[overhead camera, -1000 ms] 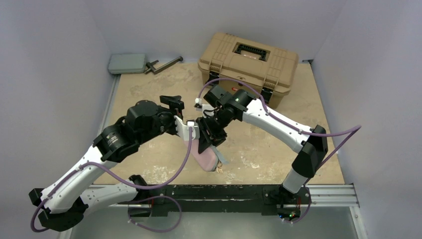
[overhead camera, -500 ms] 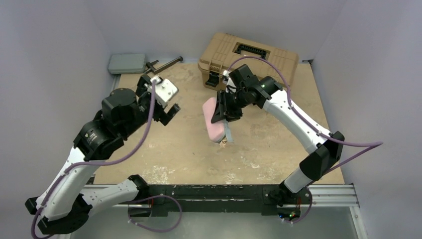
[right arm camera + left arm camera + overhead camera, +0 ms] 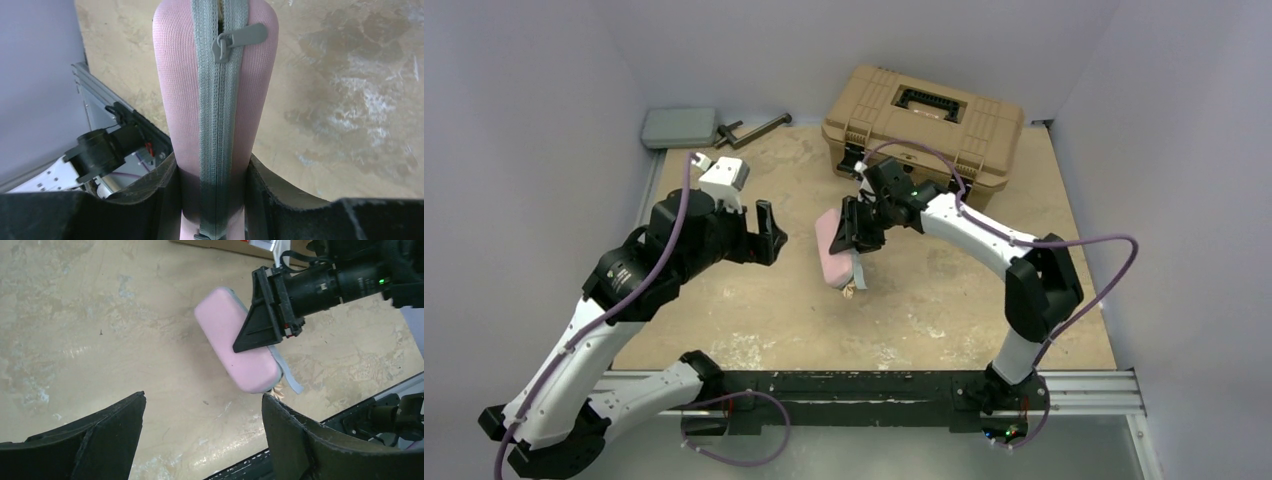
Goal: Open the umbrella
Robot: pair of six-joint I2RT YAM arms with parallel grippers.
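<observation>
Here, in the top view, the right tool (image 3: 849, 228) is clenched across a pink pouch (image 3: 832, 262), holding it tilted above the desk (image 3: 754, 310), in front of the tan toolbox (image 3: 924, 120). The left tool (image 3: 767, 235) hangs well apart on the other side, released and holding nothing. The umbrella itself is not plainly in view. A tan tuft (image 3: 850, 290) pokes from the pouch's lower end, and I judge it to be part of the umbrella packed inside.

From the left wrist, the left tool (image 3: 202, 440) has its jaws spread wide with only bare desk between them. The pouch (image 3: 225, 340) lies ahead, the right tool (image 3: 260, 325) gripping it near the middle. The tuft (image 3: 278, 390) shows at the pouch's near end.

From the right wrist, the fingers (image 3: 160, 185) squeeze the pouch's sides, with the grey zipper (image 3: 219, 125) running straight between them. Its pull tab (image 3: 240, 37) sits at the far end, clear of the grip.

The step in hand looks like getting the pouch unzipped. To do it well, the right tool should hold firm and turn the zipper face toward the left arm. The left tool should pinch only the tab, then draw it along the zipper's line without twisting. The slider would likely run into the gripping fingers, so a regrip nearer one end may be needed.
</observation>
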